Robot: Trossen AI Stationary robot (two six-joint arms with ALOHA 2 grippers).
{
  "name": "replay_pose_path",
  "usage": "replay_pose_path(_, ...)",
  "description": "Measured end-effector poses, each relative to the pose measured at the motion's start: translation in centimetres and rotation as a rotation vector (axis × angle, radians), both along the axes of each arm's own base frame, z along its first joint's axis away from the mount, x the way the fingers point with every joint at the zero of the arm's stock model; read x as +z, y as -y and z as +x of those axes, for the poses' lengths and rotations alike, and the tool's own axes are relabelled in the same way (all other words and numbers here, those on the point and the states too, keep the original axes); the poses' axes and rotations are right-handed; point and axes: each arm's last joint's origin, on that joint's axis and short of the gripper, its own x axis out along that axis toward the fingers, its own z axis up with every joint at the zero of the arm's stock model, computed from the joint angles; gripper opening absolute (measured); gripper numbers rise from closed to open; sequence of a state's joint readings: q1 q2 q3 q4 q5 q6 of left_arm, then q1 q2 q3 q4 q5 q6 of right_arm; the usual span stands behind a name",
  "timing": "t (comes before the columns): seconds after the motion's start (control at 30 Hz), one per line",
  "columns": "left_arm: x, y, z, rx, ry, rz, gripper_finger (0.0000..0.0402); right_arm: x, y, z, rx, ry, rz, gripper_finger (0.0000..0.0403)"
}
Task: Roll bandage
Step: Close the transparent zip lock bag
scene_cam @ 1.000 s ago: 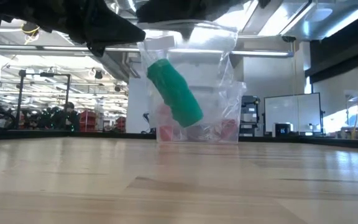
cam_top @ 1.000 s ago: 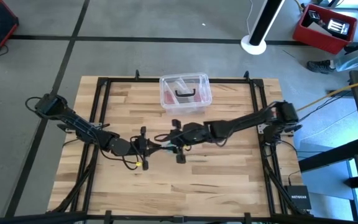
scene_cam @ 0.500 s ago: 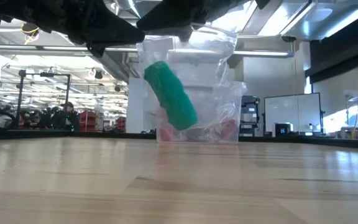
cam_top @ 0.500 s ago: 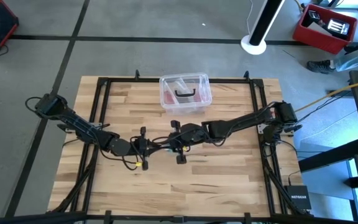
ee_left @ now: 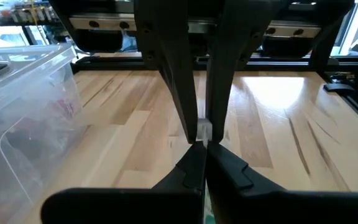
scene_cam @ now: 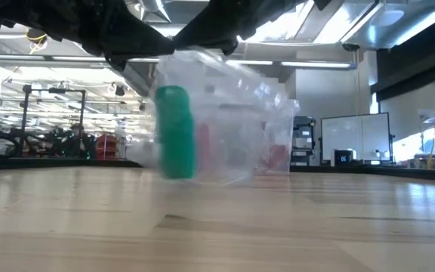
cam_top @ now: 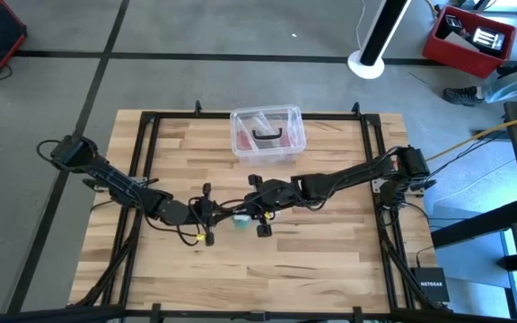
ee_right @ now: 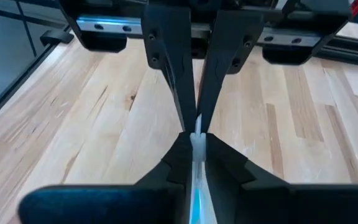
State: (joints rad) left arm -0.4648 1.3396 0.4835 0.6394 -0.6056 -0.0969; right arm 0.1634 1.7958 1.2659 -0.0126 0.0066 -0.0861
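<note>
Bandage (scene_cam: 176,132), rolled, hangs upright in a clear bag (scene_cam: 225,113) above your counter (cam_top: 321,260); left gripper (cam_top: 212,213) & right gripper (cam_top: 251,212) both pinch the bag's top.

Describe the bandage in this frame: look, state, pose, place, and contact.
The bandage is a compact teal-green roll of soft-looking fabric, standing near upright inside a clear plastic bag that hangs from the arms above the table. In the high view it shows as a small green spot between the two pincers, mid-table. Nothing grips it directly.
</note>
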Motion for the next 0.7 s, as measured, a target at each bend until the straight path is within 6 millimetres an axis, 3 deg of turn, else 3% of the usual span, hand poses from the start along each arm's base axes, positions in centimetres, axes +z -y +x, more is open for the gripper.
replay_pose_path(0.17, 0.0, 0.0, 0.0, -0.002, -0.002, 0.013, 0.0, -0.3, 0.1, -0.2, -0.001, -0.043, -0.005, 0.0022)
replay_pose_path(0.4, 0.2, 0.0, 0.0, -0.003, 0.014, 0.013, 0.0, -1.6, 0.1, -0.9, -0.004, -0.165, -0.027, 0.0028)
replay_pose_path(0.7, 0.0, -0.2, 0.0, 0.02, -0.001, -0.049, 0.0003, -1.1, 0.2, -1.1, -0.018, -0.159, -0.034, 0.0029)
